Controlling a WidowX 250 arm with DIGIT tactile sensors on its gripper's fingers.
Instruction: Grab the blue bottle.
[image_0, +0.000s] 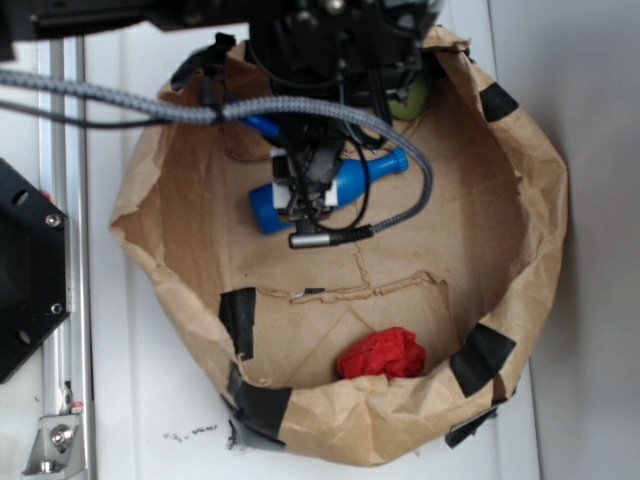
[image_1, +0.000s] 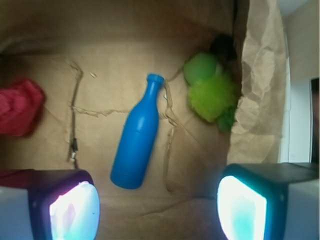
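Observation:
The blue bottle (image_1: 136, 138) lies on its side on the brown paper floor of a paper bag, cap pointing up in the wrist view. In the exterior view the blue bottle (image_0: 362, 176) is partly hidden under my arm. My gripper (image_1: 157, 207) is open and empty, its two pads (image_1: 74, 212) wide apart, with the bottle's base just ahead of the gap and a little toward the left pad. In the exterior view the gripper (image_0: 308, 195) hangs over the bottle's body.
A red wad (image_0: 381, 356) lies near the bag's front wall and shows in the wrist view (image_1: 19, 107) at left. A yellow-green ball and fuzzy green thing (image_1: 210, 87) sit by the bag wall (image_1: 260, 80). The bag rim (image_0: 540, 180) rises all round.

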